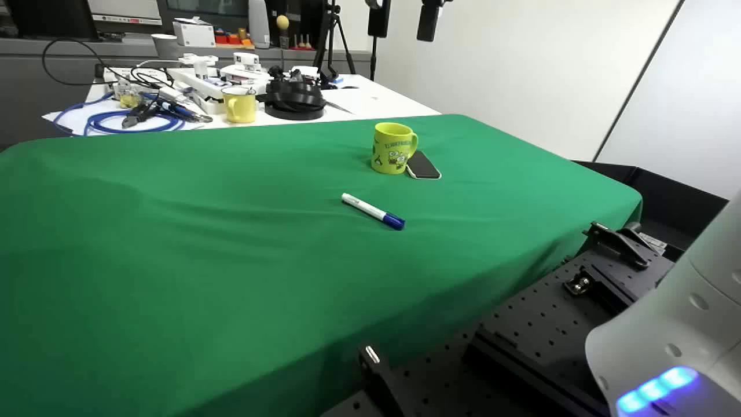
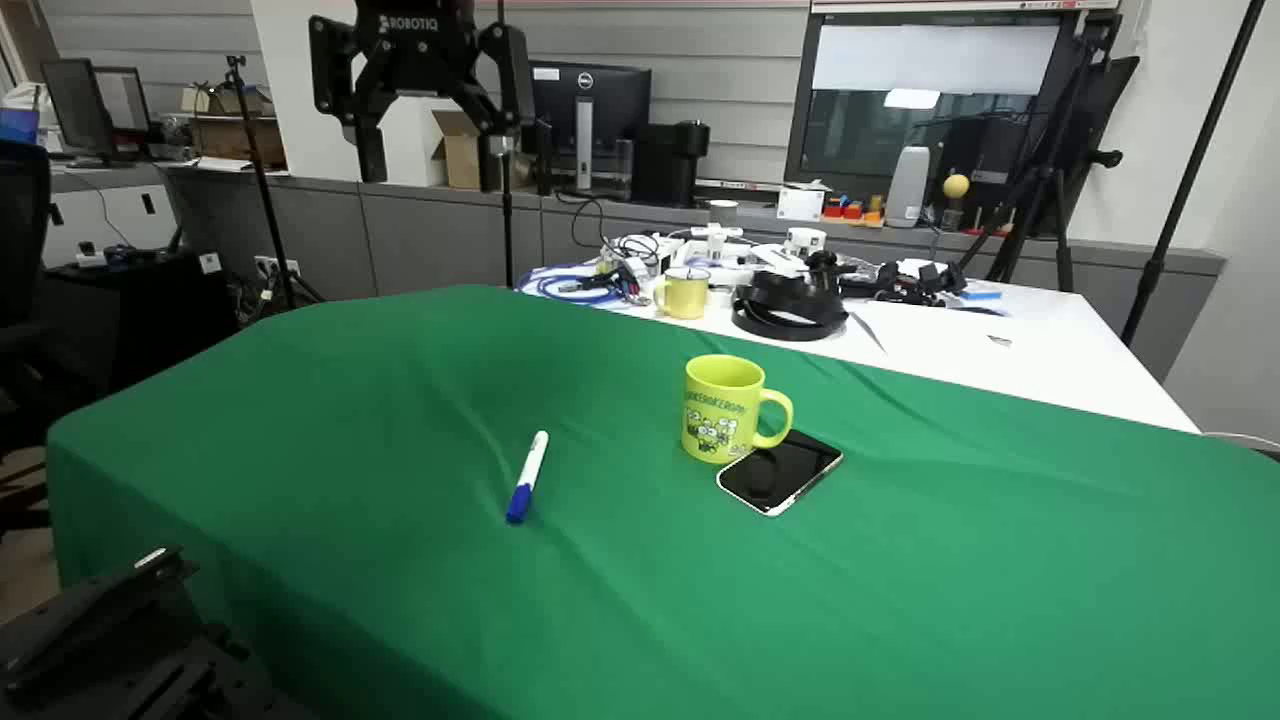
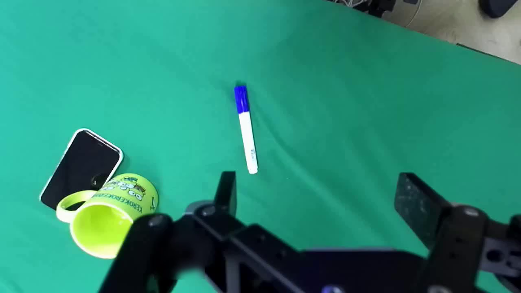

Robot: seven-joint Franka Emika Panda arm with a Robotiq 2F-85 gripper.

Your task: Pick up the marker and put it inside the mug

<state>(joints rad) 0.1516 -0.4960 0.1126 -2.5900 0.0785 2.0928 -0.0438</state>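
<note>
Gripper point(image 3: 317, 199) is nearest the wrist lens, along the 6 o'clock edge: black, both fingers point(image 3: 225, 191) spread wide. In both exterior views it hangs at the top, well above the green cloth point(image 3: 346, 101). Marker point(image 3: 247, 134): slim, white barrel, dark blue cap, small print near the white end. Lies flat on the cloth, about mid-frame in the wrist view, cap aimed just shy of 12, white end just shy of 6. Mug point(image 3: 122, 200) sits at 8 o'clock from it there, apart: squat, yellow-green, upright, cartoon faces and lettering on the wall. Looking in: glossy yellow-green interior, one edge behind the gripper; can't make out the bottom. Phone point(image 3: 81, 162), dark screen, pale edge, 11 o'clock off the mug, handle overlapping it in view; can't tell from here if they touch. In an exterior view, yellow cup point(image 2: 685, 297) on the white table point(image 2: 1020, 360), 11 o'clock from the mug, something thin and dark at its rim, too small to name. Grey cup point(image 1: 166, 49) farther back in an exterior view; can't see in.
</note>
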